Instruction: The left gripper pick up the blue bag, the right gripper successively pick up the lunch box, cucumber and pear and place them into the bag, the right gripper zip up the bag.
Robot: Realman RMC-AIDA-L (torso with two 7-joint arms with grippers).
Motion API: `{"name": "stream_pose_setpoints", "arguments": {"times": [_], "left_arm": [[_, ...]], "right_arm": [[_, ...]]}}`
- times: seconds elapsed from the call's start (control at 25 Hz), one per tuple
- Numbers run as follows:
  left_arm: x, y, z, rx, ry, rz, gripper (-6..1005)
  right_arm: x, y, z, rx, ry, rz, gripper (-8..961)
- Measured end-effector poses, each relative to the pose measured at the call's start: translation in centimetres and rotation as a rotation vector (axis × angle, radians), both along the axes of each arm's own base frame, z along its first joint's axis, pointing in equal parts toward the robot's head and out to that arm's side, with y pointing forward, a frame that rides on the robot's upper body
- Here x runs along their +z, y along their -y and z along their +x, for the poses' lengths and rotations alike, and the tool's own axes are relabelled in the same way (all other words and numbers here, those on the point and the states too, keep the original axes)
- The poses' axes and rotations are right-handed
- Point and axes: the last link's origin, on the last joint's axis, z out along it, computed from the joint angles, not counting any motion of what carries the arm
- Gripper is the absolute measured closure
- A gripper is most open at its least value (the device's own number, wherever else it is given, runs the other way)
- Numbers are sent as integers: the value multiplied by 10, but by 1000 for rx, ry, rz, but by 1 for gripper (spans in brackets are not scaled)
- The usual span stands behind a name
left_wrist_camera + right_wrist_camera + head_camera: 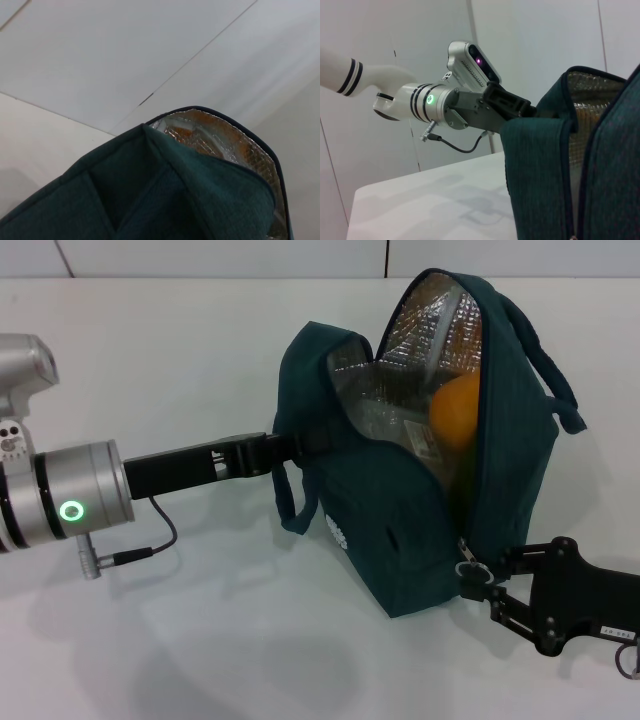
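Now, from the head view, my left gripper (285, 448) sits at about nine o'clock of the blue bag (400, 530), its fingers clamped on the bag's left wall near the top, where one loop handle hangs. That grip holds the mouth spread, and the right wrist view confirms it: the black claw meets the teal fabric at the upper edge.

Moving across, the bag stands on the white table (200, 640) with its mouth gaping towards twelve o'clock, silver foil lining (440, 330) showing. Inside I can see the pear (455, 410) resting high against the right wall, and beneath it something clear with a label that I take to be the lunch box (400, 425). The cucumber I cannot see from any view; I judge it is buried lower in the bag.

Further right, the zipper track runs down the bag's front corner, its long axis going from roughly twelve o'clock at the top to six o'clock at the base. The ring pull (470, 568) hangs at the bottom end of that track. My right gripper (482, 595) lies at five o'clock of the bag, its fingertips just at the ring; whether they have closed on it I cannot tell.

So the loading looks done and zipping is the step in hand. The pull would have to travel up along that track, away from the right gripper, which is plainly the nearer arm.
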Motion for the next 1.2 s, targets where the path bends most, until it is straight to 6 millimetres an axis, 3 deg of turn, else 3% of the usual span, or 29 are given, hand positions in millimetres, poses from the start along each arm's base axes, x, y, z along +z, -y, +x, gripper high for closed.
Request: {"name": "stream_pose_setpoints", "arguments": {"times": [1.2], "left_arm": [[0,-1,1,-4,-2,-1,913]], "right_arm": [[-4,-3,-3,8,4,-11,805]]}}
